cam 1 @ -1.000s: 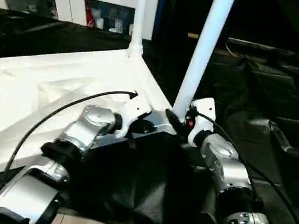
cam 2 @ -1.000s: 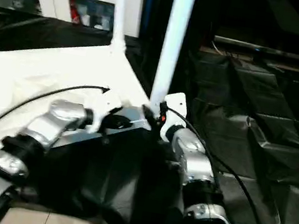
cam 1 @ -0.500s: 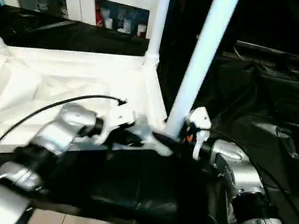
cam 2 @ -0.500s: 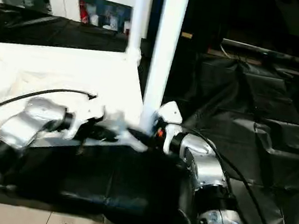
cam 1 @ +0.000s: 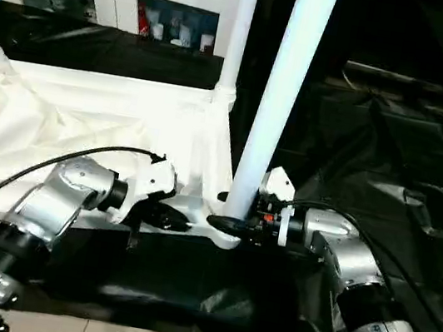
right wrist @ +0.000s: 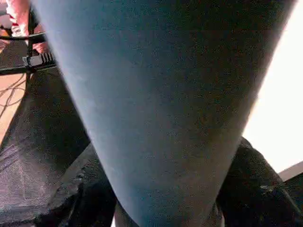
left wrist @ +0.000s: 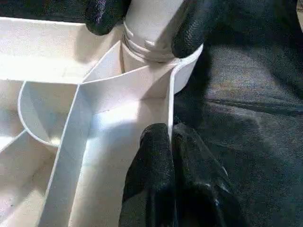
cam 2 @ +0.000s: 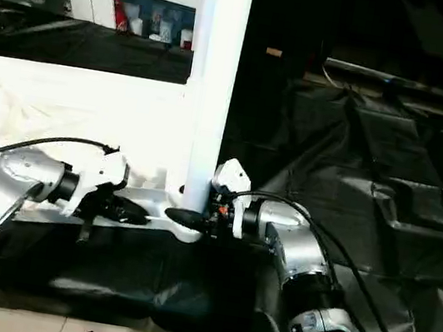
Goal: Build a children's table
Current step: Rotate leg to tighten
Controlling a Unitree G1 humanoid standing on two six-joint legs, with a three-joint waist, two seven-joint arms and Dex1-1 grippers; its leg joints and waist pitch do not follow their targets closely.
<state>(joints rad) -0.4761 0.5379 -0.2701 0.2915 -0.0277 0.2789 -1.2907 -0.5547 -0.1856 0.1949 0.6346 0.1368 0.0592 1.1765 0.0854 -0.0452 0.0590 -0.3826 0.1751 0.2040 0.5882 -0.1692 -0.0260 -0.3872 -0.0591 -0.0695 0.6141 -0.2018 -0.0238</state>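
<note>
Two arms low: left gripper point(cam 1: 181, 224) jaws pinched on tabletop point(cam 1: 85, 123) rim; right gripper point(cam 1: 225, 221) jaws around leg point(cam 1: 278, 99).

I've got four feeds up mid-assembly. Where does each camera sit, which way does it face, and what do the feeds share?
Left eye and right eye views: on the head, looking forward and down at the upturned white plastic tabletop and near white tubular leg; both silver forearms show.
Left wrist view: along the shut left gripper, at the ribbed corner socket.
Right wrist view: close against the leg, between the right gripper's fingers.
Shared: the left wrist view also shows the right gripper's fingers at that leg's base.
</note>
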